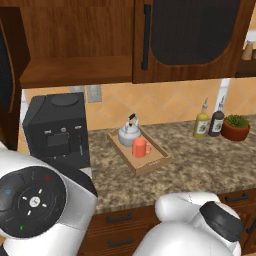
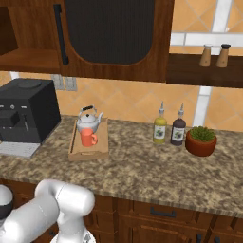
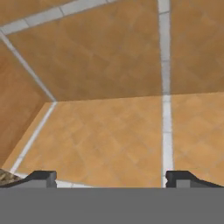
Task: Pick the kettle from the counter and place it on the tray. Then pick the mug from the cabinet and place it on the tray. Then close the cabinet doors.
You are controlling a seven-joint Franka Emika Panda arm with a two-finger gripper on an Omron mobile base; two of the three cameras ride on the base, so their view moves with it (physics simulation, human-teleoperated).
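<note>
The silvery kettle (image 1: 129, 133) (image 2: 88, 119) stands at the back of the light-wood tray (image 1: 153, 163) (image 2: 91, 153) on the granite counter (image 1: 200, 165) (image 2: 142, 166). The orange-red mug (image 1: 140, 148) (image 2: 87, 137) stands on the tray just in front of the kettle. On the cabinet (image 1: 75, 30), the right door (image 1: 192, 35) (image 2: 111, 33) is shut. The left door (image 1: 6, 65) is swung open, baring the wooden shelf (image 1: 70, 71) (image 2: 23, 59). In the hand view my gripper (image 3: 113, 178) is open with nothing between its fingertips (image 3: 41, 177), facing orange tiles.
A black coffee machine (image 1: 55, 127) (image 2: 26, 111) stands left of the tray. Two bottles (image 1: 202, 123) (image 2: 160, 128) and a potted plant (image 1: 235, 128) (image 2: 201, 141) stand to the right. Two shakers (image 2: 205, 55) sit on a high shelf. My arm rises close before the base cameras.
</note>
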